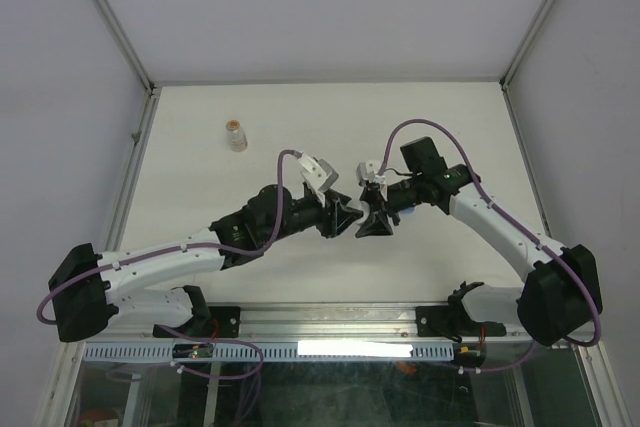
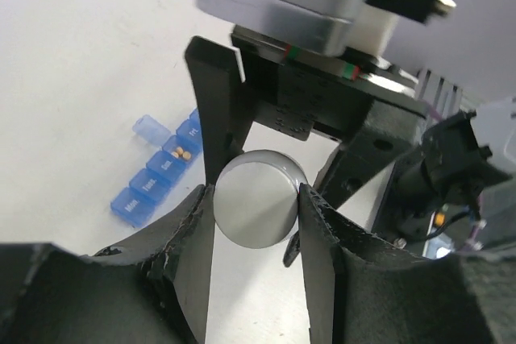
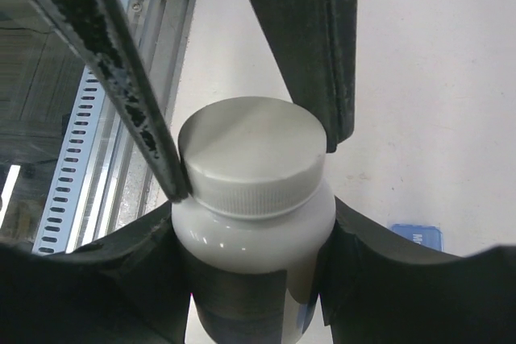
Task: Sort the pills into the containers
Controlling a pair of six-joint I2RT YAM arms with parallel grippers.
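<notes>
Two robot arms meet over the middle of a white table [image 1: 300, 137], sharing one bottle between them. The right gripper [image 3: 251, 227] is clamped around the body of a white plastic pill bottle [image 3: 254, 251], one finger pressed to each side, with the capped end turned toward the other arm. The left gripper [image 2: 258, 213] pinches the bottle's round white ribbed screw cap [image 3: 250, 147], its two black fingers [image 2: 201, 231] set against opposite edges of the cap. The small blue translucent plastic pill organiser [image 2: 157, 175], a straight row of joined square compartments, lies flat on the table close beside the grippers, off to the left in the left wrist camera's view. One lid [image 2: 149, 129] near the far end of the row stands flipped open, and two small tan pills [image 2: 183, 153] sit in the uncovered compartment. The other lids that show, marked with white lettering, are down. A blue corner of the organiser also peeks out past the right gripper's finger in the right wrist view, while from overhead the arms hide all but a small bit of the strip. Well apart from all this, toward the far left of the table, a small clear bottle with tan-orange contents [image 1: 236, 135] stands upright on its own.
</notes>
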